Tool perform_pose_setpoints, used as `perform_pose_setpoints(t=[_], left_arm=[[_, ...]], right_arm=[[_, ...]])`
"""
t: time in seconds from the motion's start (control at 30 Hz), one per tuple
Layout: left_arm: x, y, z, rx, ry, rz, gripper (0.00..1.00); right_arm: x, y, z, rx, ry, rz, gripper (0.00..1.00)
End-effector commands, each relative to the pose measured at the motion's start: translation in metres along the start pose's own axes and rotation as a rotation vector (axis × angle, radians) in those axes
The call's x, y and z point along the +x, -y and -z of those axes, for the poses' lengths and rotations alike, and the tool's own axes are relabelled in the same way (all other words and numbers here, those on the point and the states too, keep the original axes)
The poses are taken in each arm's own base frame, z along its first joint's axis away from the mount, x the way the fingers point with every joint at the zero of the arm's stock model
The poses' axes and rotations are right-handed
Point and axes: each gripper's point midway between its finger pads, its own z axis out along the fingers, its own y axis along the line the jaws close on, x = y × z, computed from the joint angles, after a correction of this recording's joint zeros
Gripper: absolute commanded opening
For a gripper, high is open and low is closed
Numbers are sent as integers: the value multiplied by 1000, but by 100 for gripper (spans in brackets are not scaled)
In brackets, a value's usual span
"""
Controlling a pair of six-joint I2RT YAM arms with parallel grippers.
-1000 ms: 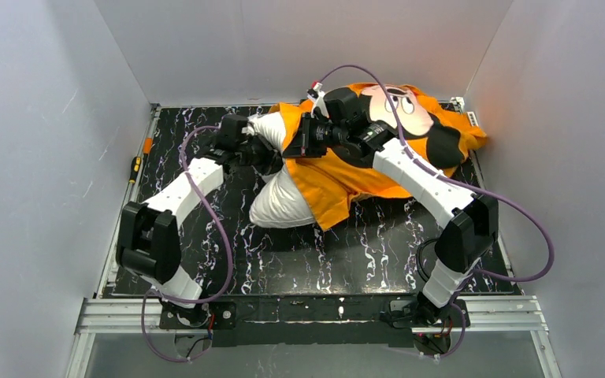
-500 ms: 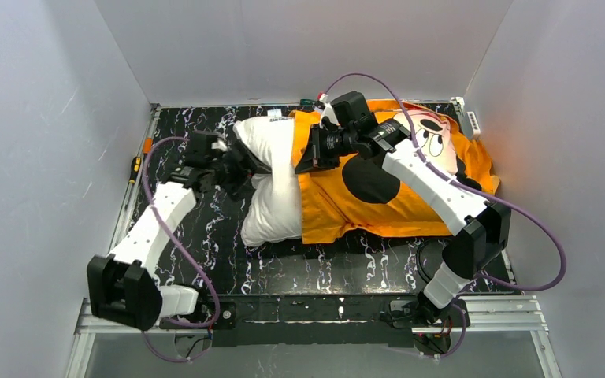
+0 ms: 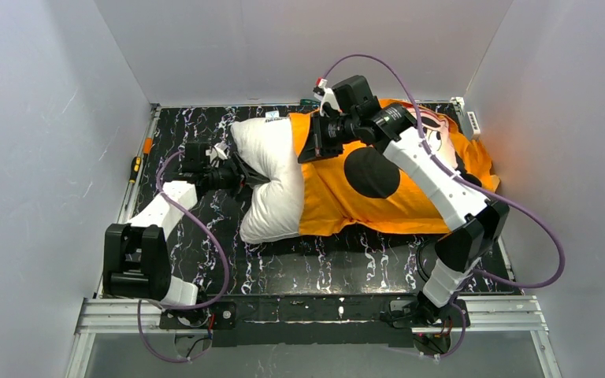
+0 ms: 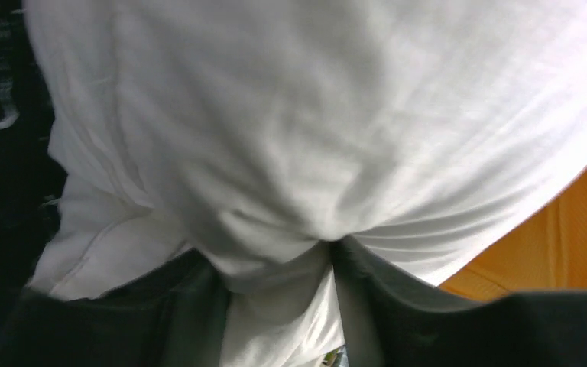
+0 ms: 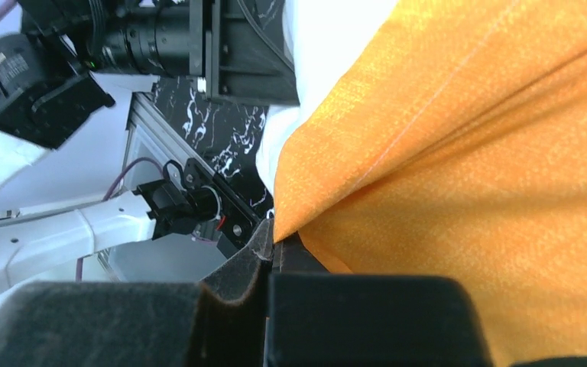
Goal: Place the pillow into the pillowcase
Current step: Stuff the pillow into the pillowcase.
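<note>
Pillow [image 3: 272, 181] lies across the table [image 3: 228, 264] with its long axis running left to right. Its right part is already inside the pillowcase [image 3: 362, 205], and its left end is bare, outside the mouth, which opens leftward. The left gripper [image 3: 240, 175] is the nearer one to that bare end and is dug into the middle of it. So the pillow lies straight ahead of its fingers, to the right, along the line it has to travel. In the left wrist view the jaws stand apart with a bulge of white fabric between the fingers [image 4: 443, 321] — by the look they push rather than pinch. The right gripper [image 5: 273, 252] is closed on the orange hem at the mouth's edge, over the pillow. My judgement is that the coming move turns on shoving rightward while that hem is drawn leftward. As for writing, a small tag [image 3: 272, 119] at the pillow's far edge carries print too small to read. The pillowcase shows a black disc and part of a cartoon face — no legible lettering.
</note>
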Motion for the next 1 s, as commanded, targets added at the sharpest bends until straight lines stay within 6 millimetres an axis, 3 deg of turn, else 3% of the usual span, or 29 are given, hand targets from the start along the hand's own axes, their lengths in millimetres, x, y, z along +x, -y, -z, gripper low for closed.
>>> perform_pose_setpoints(t=[0.0,0.07,0.1,0.17,0.27,0.33,0.4,0.53,0.67,0.8,0.9,0.97], left_arm=[[17,72,-2,223,-47,-144,34],[31,88,-12,225,-69,-166,8],[40,93,-19,220,-84,-169,0],[60,101,-34,205,-113,-178,0],[74,100,-49,172,-128,-156,0],[78,101,-51,171,-129,-137,0],[79,104,-49,180,-126,-137,0],[83,118,-35,219,-113,-161,0],[90,123,-23,247,-120,-169,0],[97,126,-10,272,-114,-159,0],[101,124,-1,285,-102,-142,0],[103,120,6,291,-95,-124,0]], right_arm=[[-34,-61,12,-206,56,65,1],[-45,-87,11,-297,60,68,1],[-47,-101,7,-343,52,63,1],[-46,-127,-7,-422,19,56,1],[-36,-171,-20,-549,-11,63,1],[-21,-182,-32,-568,-49,62,1],[-6,-163,-48,-477,-73,74,1],[17,-81,-67,-119,-77,144,1],[27,-15,-69,164,-88,229,8],[35,17,-69,287,-128,297,20],[41,35,-69,350,-149,321,41],[47,41,-72,355,-170,322,46]])
